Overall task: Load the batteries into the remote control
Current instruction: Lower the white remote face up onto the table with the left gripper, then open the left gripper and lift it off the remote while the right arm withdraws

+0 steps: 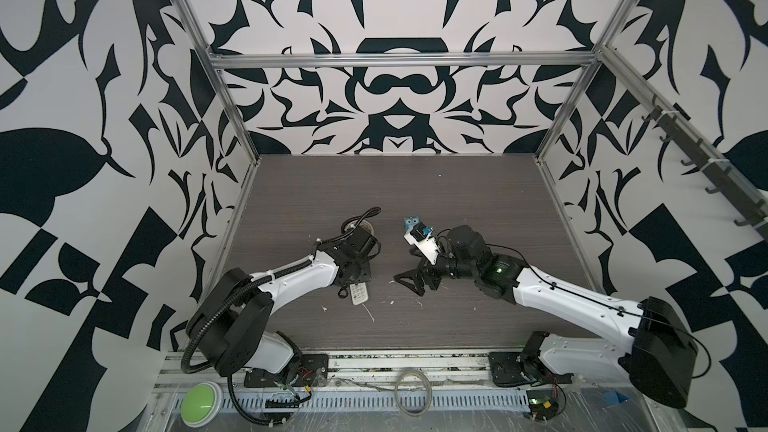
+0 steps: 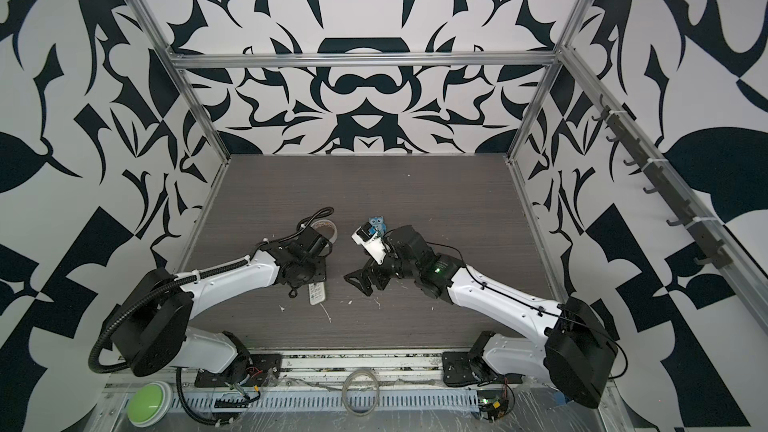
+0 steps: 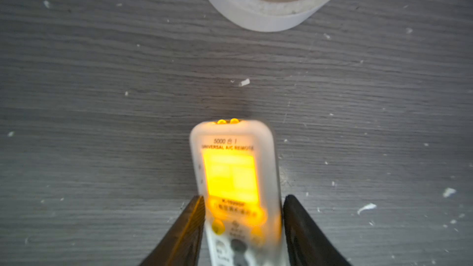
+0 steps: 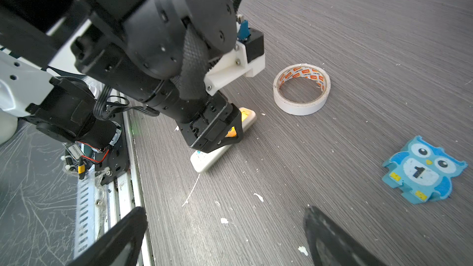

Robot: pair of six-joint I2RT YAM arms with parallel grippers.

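The white remote control (image 3: 235,175) lies face up on the grey table, its small screen lit orange. My left gripper (image 3: 243,198) stands open over it, one black finger on each side of the body just below the screen, with thin gaps. In both top views only the remote's keypad end (image 1: 360,295) (image 2: 318,295) shows past the left wrist. From the right wrist view the remote (image 4: 207,161) lies flat under the left gripper (image 4: 230,134). My right gripper (image 4: 225,211) is open and empty, off to the right of the remote (image 1: 409,284). The batteries are out of view.
A roll of white tape (image 4: 302,106) (image 1: 365,226) lies just beyond the remote. A blue owl figure (image 4: 425,170) (image 1: 411,224) lies flat further right, near the right wrist. White scraps dot the table. A green button (image 1: 200,403) sits on the front rail.
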